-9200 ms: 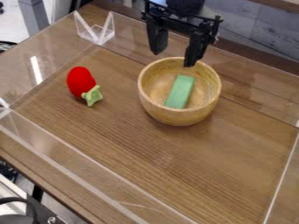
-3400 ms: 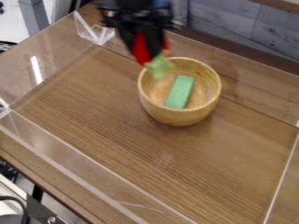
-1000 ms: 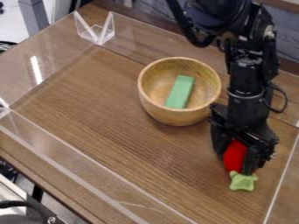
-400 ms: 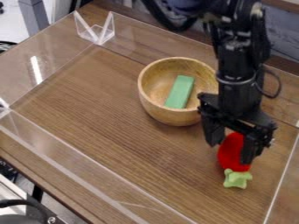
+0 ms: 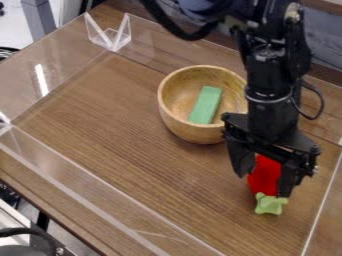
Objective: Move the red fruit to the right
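Wood-grain table (image 5: 120,150) enclosed by clear acrylic walls (image 5: 60,45); grey panelling behind, evenly lit.

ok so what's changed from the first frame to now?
The red fruit went from the table's left side, past the wooden bowl, to the right side, where it lies with its green stem end toward the camera. The gripper, still down around it, has it between its jaws. Bowl and green block stayed put.

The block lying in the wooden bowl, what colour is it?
Green. The flat block in the wooden bowl shows plainly in the camera view.
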### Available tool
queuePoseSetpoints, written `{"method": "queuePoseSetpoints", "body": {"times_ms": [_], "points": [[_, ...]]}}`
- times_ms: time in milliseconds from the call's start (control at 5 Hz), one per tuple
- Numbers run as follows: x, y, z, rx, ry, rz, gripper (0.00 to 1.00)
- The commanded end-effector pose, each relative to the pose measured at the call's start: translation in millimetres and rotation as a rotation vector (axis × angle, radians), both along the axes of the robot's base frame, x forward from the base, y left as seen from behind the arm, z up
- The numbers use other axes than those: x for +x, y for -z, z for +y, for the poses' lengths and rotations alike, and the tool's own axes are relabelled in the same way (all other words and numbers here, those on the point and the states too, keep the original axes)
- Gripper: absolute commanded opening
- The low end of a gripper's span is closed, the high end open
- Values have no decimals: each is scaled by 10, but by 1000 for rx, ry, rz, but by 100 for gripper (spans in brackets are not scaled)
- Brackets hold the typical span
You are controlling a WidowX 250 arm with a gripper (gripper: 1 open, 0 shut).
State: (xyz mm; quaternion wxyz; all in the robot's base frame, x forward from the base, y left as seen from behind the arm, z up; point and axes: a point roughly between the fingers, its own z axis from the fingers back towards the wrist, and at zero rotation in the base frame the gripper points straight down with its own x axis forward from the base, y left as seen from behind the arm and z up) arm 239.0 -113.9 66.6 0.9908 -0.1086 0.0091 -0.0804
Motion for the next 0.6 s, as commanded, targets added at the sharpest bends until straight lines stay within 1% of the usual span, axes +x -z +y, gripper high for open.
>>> {"method": "queuePoseSetpoints", "body": {"times_ms": [0, 400], "points": [[-25, -111, -59, -17, -26, -34, 100], [-15, -195, -16, -14, -105, -19, 100]]}}
